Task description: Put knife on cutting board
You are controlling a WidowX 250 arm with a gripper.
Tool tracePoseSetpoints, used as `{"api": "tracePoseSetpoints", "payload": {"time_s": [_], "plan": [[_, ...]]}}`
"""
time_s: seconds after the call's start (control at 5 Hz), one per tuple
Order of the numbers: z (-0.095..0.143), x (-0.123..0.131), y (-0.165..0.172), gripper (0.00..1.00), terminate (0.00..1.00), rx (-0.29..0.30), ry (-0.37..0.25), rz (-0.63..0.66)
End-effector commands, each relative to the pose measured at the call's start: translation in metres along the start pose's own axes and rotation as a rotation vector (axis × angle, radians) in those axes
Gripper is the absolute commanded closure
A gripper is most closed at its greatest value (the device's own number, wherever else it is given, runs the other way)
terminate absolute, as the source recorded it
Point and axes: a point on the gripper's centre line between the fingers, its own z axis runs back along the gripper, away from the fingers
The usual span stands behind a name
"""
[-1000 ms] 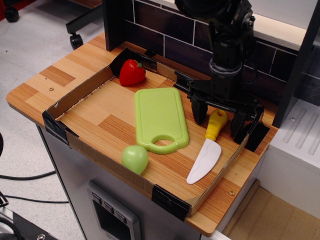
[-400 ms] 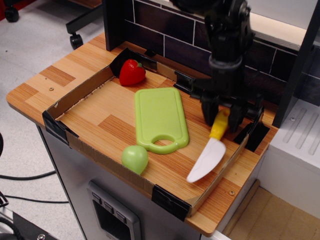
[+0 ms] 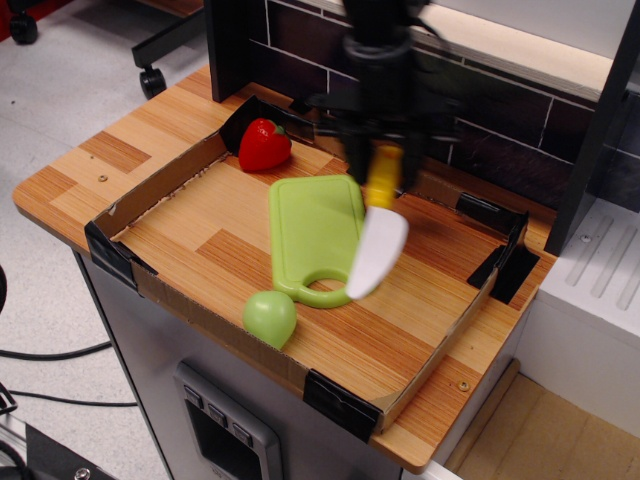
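Observation:
My gripper [image 3: 383, 165] is shut on the knife's yellow handle [image 3: 383, 178] and holds the knife in the air. The white blade [image 3: 376, 254] hangs down and toward the front, its tip over the right edge of the cutting board near the handle hole. The light-green cutting board [image 3: 312, 228] lies flat in the middle of the tray, its oval hole toward the front. The image of the gripper and knife is motion-blurred.
A low cardboard-walled tray [image 3: 180, 300] with black corner clips frames the wooden work surface. A red toy strawberry [image 3: 264, 146] sits at the back left corner. A round pale-green toy fruit [image 3: 270, 317] sits at the front wall. A dark tiled backsplash [image 3: 300, 80] stands behind.
The gripper closed on the knife's handle, lifted the knife off the tray's right side and carried it left and back, so it now hangs by the board's right edge.

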Motion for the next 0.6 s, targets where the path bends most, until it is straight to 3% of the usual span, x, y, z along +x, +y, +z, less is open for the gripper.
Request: {"api": "tracePoseSetpoints", "payload": {"time_s": [0.0,0.4], "plan": [[0.019,0.029,0.035,1.0,0.0,0.03,-0.122,0.092],[0.008,0.033,0.049,1.0,0.0,0.053,-0.104,0.124]]}}
